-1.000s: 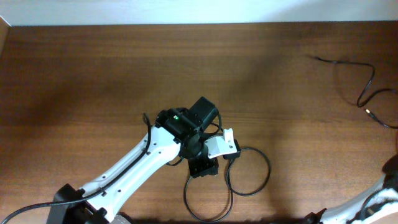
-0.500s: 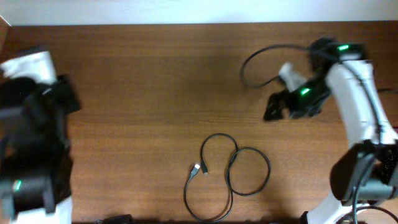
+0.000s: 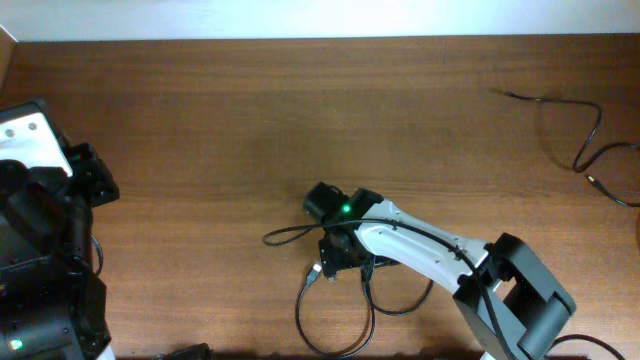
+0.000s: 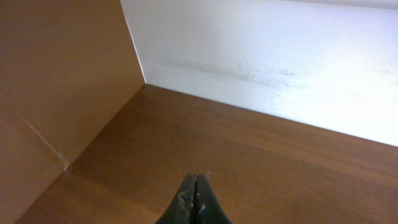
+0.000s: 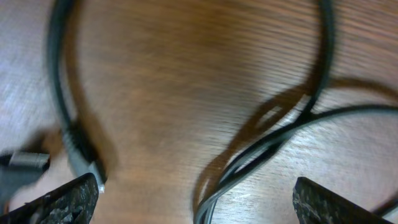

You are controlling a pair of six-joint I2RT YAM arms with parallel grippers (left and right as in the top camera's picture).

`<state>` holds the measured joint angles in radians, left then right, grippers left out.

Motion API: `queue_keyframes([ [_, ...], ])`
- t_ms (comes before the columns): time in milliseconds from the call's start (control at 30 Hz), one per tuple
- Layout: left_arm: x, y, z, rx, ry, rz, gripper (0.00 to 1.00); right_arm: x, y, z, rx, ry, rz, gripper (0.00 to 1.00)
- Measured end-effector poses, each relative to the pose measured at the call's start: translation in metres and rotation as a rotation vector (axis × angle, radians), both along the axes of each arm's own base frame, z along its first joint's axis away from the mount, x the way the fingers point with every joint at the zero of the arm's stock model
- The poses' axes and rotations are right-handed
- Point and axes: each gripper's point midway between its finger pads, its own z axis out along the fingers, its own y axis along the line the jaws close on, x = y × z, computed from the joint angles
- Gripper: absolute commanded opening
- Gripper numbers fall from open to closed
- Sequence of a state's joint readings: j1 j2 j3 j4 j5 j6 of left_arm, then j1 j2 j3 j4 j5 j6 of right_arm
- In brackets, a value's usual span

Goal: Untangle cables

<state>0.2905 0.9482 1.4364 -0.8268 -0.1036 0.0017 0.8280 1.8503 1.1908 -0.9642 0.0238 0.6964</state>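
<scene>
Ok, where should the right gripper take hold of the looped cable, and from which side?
Where the cable's two strands cross and run side by side, from straight above. It lies flat on the table, and the two strands lie close together there. The open right gripper hangs over it.

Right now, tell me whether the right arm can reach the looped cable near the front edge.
Probably yes: the right tool hangs open right over the looped cable, whose cords lie uncovered on the table with nothing in between.
</scene>
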Motion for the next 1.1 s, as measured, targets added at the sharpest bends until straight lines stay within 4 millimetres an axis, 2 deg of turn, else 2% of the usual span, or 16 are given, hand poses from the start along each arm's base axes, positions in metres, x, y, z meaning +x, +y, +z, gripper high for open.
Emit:
queue_keyframes([
  [67, 0.001, -0.002, 0.0, -0.003, -0.001, -0.011, 0.0, 0.005, -0.003, 0.001, -0.037, -0.064, -0.159, 0.9],
  [167, 0.001, -0.004, 0.0, -0.007, -0.002, -0.021, 0.0, 0.01, -0.005, -0.004, -0.04, -0.112, -0.302, 0.68],
  [233, 0.002, -0.004, 0.0, -0.008, -0.003, -0.024, 0.0, 0.001, -0.017, -0.019, -0.067, -0.109, -0.362, 0.64],
  [300, 0.002, -0.004, 0.0, -0.008, -0.002, -0.025, 0.0, 0.001, -0.017, -0.02, -0.047, -0.118, -0.388, 0.57],
  [367, 0.002, -0.004, 0.0, -0.008, -0.002, -0.025, 0.0, 0.0, -0.017, -0.021, -0.03, -0.122, -0.405, 0.09],
  [400, 0.002, -0.004, 0.0, -0.008, -0.003, -0.025, 0.0, -0.001, -0.017, -0.022, -0.029, -0.121, -0.408, 0.04],
  [567, 0.003, -0.008, 0.0, -0.015, -0.004, -0.046, 0.0, -0.001, -0.016, -0.023, -0.021, -0.12, -0.371, 0.04],
  [700, 0.004, -0.011, 0.0, -0.022, -0.006, -0.064, 0.01, 0.006, -0.007, -0.014, -0.008, -0.109, -0.205, 0.04],
  [800, 0.007, -0.021, -0.005, -0.048, 0.006, -0.122, 0.0, 0.048, 0.026, 0.039, 0.075, -0.163, -0.027, 0.04],
  [833, 0.008, -0.026, -0.013, -0.069, 0.034, -0.149, 0.0, 0.077, 0.041, 0.074, 0.137, -0.232, 0.04, 0.04],
  [867, 0.01, -0.032, -0.021, -0.095, 0.066, -0.181, 0.0, 0.109, 0.052, 0.122, 0.203, -0.333, 0.107, 0.04],
  [900, 0.014, -0.037, -0.028, -0.116, 0.091, -0.217, 0.0, 0.125, 0.049, 0.151, 0.224, -0.386, 0.144, 0.04],
  [967, 0.021, -0.05, -0.042, -0.159, 0.14, -0.295, 0.0, 0.16, 0.038, 0.206, 0.259, -0.511, 0.18, 0.04],
  [1000, 0.023, -0.053, -0.047, -0.174, 0.155, -0.317, 0.0, 0.172, 0.03, 0.225, 0.269, -0.556, 0.172, 0.04],
  [1033, 0.027, -0.06, -0.052, -0.199, 0.172, -0.357, 0.0, 0.2, 0.005, 0.263, 0.272, -0.665, 0.129, 0.04],
  [1100, 0.029, -0.071, -0.057, -0.229, 0.188, -0.42, 0.0, 0.227, -0.042, 0.29, 0.218, -0.757, 0.042, 0.04],
])
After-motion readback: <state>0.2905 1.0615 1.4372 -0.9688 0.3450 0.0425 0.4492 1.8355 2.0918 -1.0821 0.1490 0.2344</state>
